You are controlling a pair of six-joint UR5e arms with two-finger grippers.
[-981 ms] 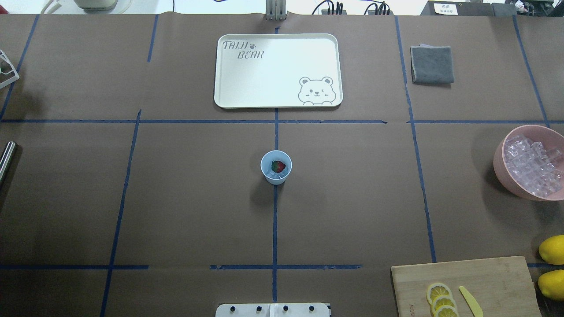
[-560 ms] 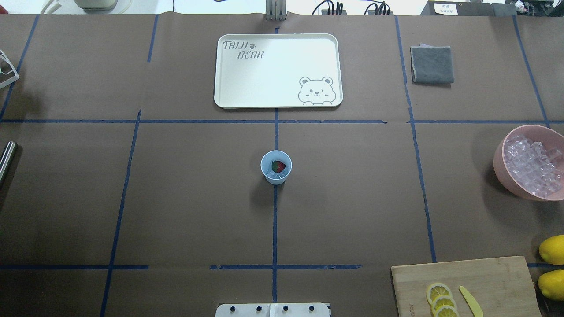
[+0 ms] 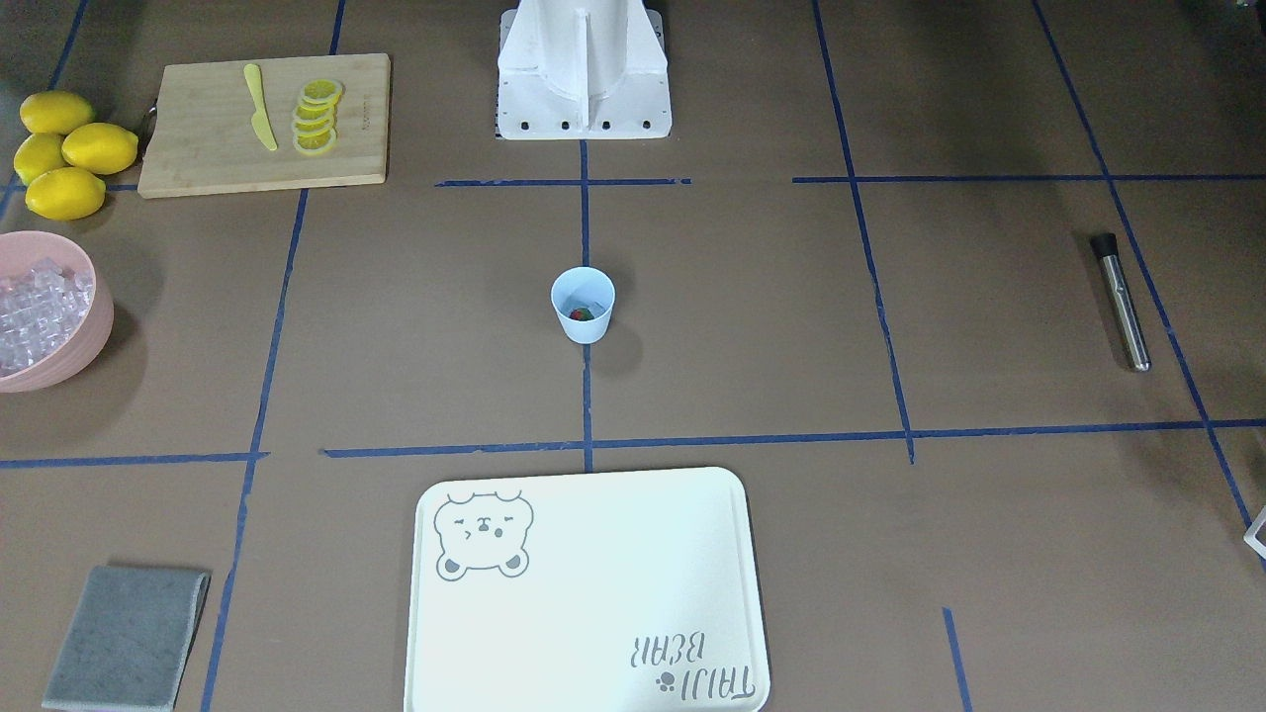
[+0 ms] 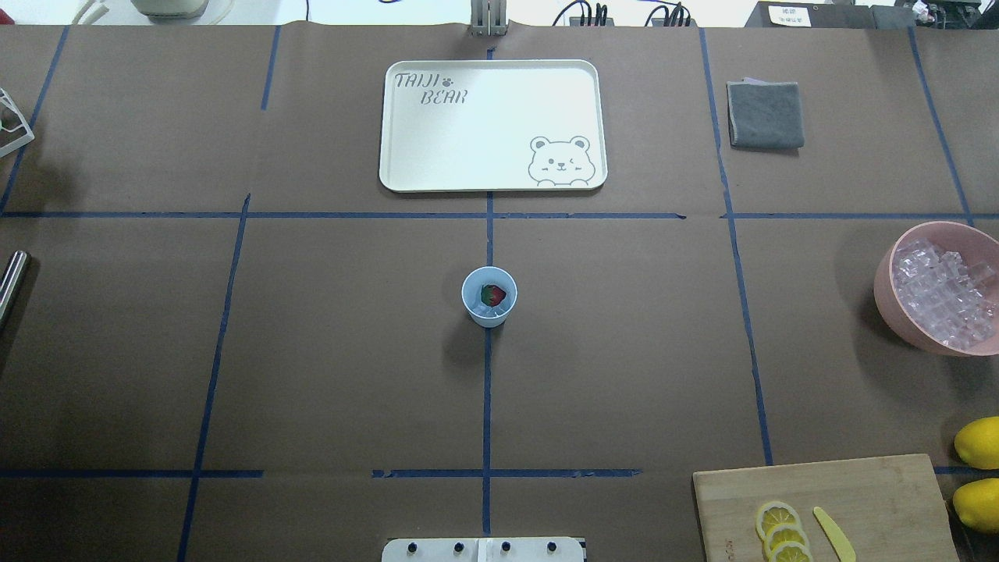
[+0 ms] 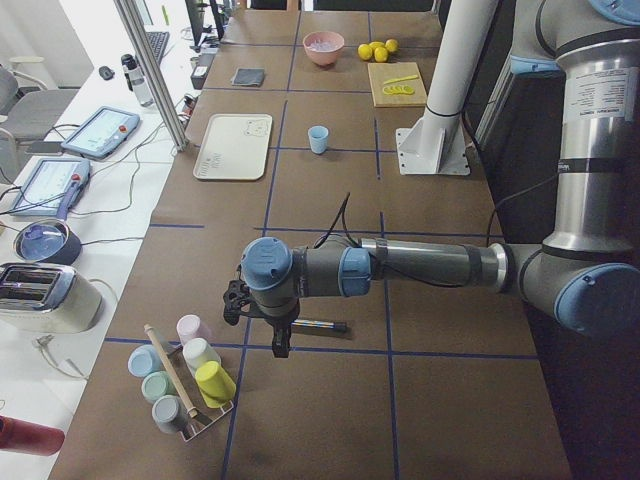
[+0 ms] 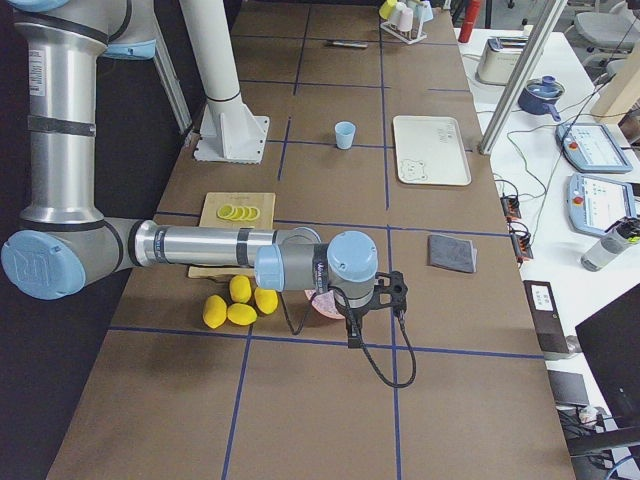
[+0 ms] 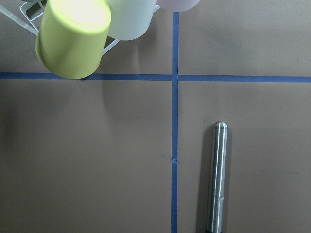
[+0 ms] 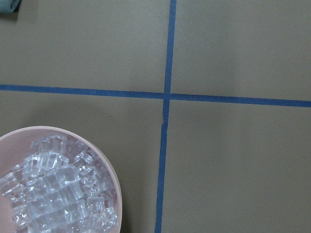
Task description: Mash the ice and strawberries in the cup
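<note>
Checking progress: mashing hadn't started, as far as I could judge. The cup [image 4: 488, 297] stood upright at the centre of the table [image 4: 624, 351]. The strawberry [image 4: 492, 294] sat whole on top of the ice [image 4: 484, 310] inside it. Loading looked done, nothing crushed.

The steel muddler [image 3: 1121, 301] lay flat on the table, well off to the robot's left, with nothing touching it.

The left gripper [image 5: 281, 348] hung over the table just beside the muddler, near the rack of coloured cups [image 5: 190, 380]. It showed only in the left side view, with its jaws wide open. Its wrist cam showed no fingers, just the muddler lying right of centre.

The right gripper [image 6: 352, 340] hung by the pink bowl [image 4: 886, 304] of spare cubes [image 8: 53, 189], well apart from the cup. It also showed only in a side view, with its jaws wide open.

Left to do, my read: grab the muddler, carry it to the cup, press down repeatedly. The cup probably needed steadying, since it looked light and tapered.
</note>
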